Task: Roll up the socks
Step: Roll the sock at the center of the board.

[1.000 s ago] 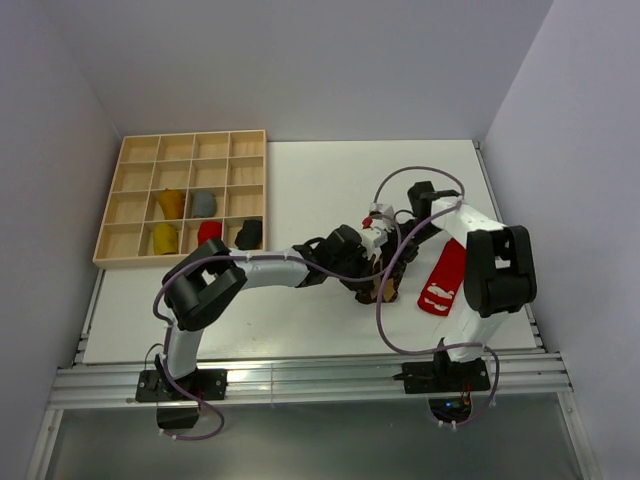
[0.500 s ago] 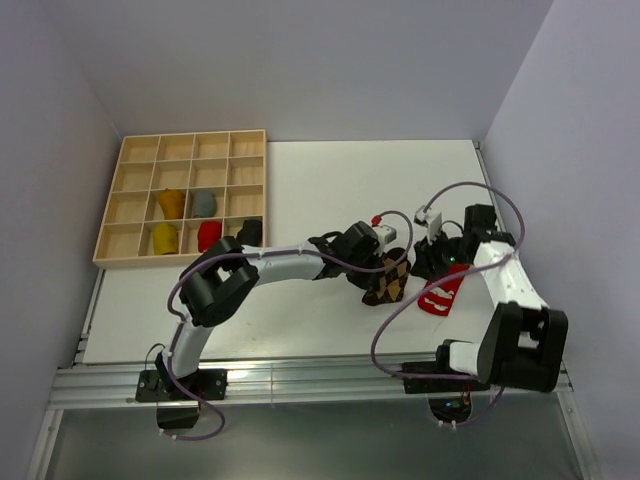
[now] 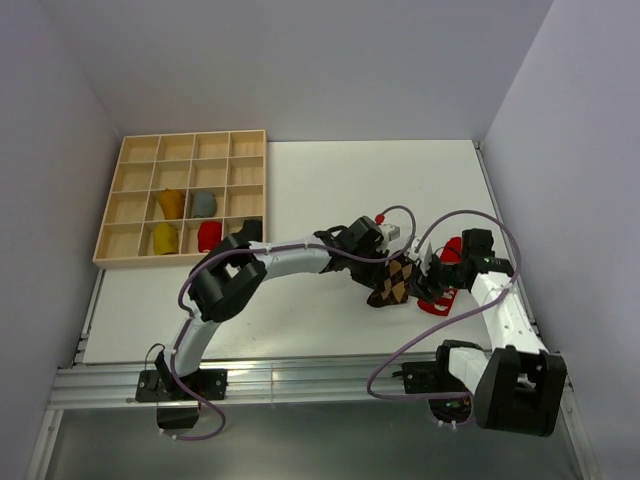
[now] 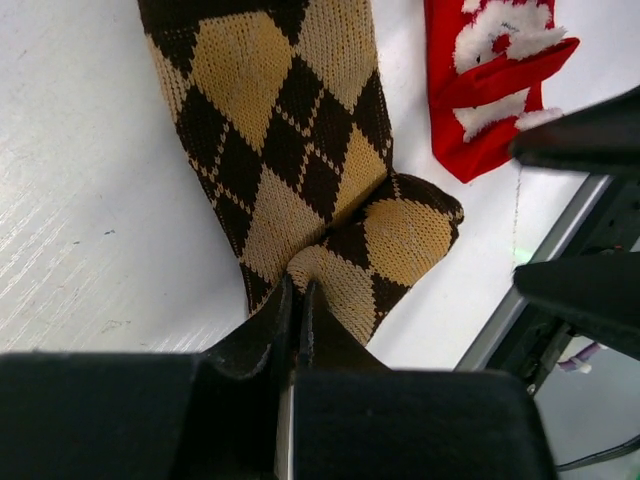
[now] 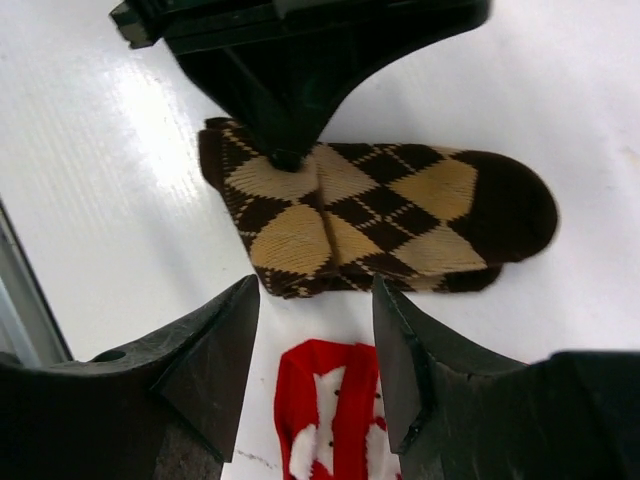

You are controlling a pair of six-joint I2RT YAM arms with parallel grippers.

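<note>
My left gripper [image 4: 298, 292] is clamped on the folded brown-tan argyle sock [image 4: 290, 150], which lies on the table [image 3: 300, 180] just beside the red sock [image 5: 330, 420]. My right gripper [image 5: 315, 295] hovers above it, jaws apart. Rolling looks barely begun; next I must catch the loose end.

Wooden tray [image 3: 195, 134] (gridded compartments) lies on white table [image 3: 320, 190].

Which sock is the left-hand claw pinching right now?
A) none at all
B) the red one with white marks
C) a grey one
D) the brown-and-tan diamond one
D: the left gripper is shut on a fold of the argyle sock, while the red sock lies free beside it.
</note>
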